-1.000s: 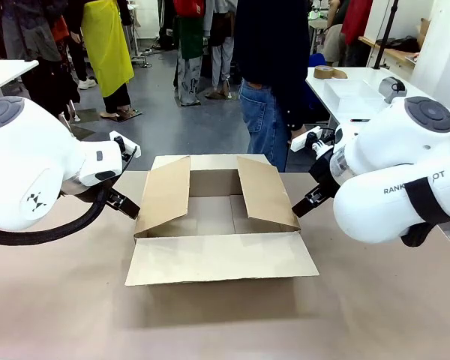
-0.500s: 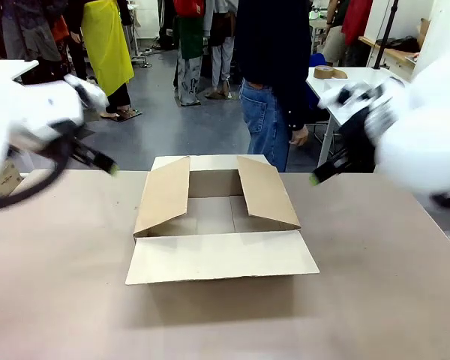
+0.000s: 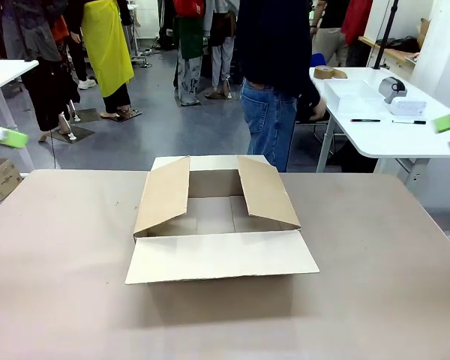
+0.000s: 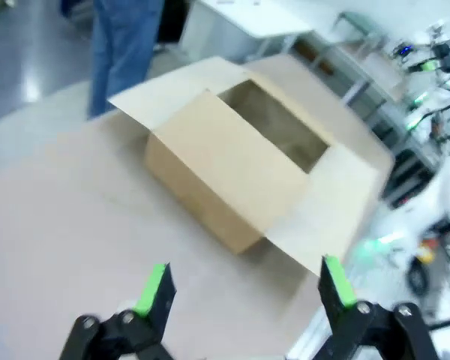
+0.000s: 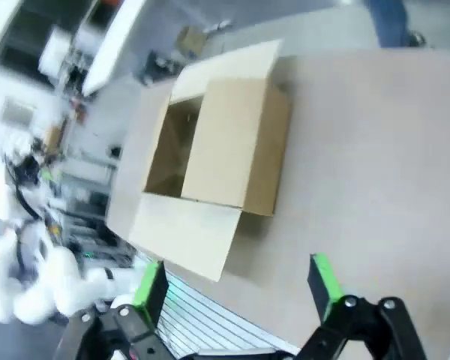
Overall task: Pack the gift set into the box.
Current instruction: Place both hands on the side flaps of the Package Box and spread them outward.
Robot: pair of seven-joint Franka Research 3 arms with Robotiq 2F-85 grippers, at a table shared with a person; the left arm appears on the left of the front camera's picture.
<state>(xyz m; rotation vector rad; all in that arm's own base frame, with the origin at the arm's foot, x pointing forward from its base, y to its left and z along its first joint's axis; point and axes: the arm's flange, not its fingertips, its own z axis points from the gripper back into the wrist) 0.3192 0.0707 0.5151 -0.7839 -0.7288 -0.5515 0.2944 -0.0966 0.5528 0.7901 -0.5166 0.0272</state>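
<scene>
- The left end effector (image 4: 244, 289) is spread wide and carries nothing; its green pads (image 4: 154, 289) stand well apart.
- The right end effector (image 5: 236, 285) is likewise spread and empty. Both hang high, well off to either side of the box.
- The box (image 3: 221, 257) stands in the middle of the worktop (image 3: 60, 292) with its top open. The part of its floor that we can see is bare, so we judge the gift set not yet packed.
- The near flap lies flat outward; the two side flaps (image 3: 165, 195) lean inward over the opening (this narrows the mouth).
- Procedure, as we judge it: hold the gift set level, one end effector at each end, centre it over the opening, and lower it straight between the side flaps. We expect a tilted load to catch a flap and fold it under.
- A person (image 3: 274, 82) stands at the far edge; we would keep the descent clear of that side.
- Markings: we read no print on the box. Any print on the small carton (image 3: 0, 178) on the floor is too small to read.
</scene>
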